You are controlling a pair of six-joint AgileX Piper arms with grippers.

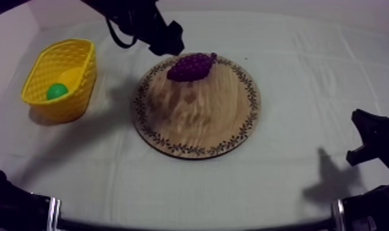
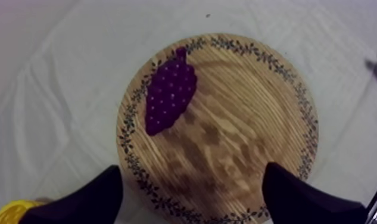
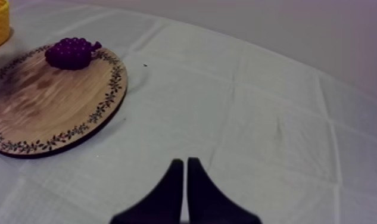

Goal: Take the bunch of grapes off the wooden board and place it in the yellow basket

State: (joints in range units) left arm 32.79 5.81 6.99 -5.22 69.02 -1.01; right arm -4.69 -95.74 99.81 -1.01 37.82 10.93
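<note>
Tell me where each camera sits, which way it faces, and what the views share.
Top view: overhead, slanting down at the wooden board, grapes and yellow basket; left pincer beside the grapes, right pincer resting low.
Left wrist view: on the left arm, facing down onto the board; open fingers straddle its rim.
Right wrist view: low on the right arm, facing across the cloth toward the board; fingers shut.
Shared: all show grapes on the board.

A green toy fruit (image 1: 56,91) and a creased grey-white cloth (image 1: 295,153).
</note>
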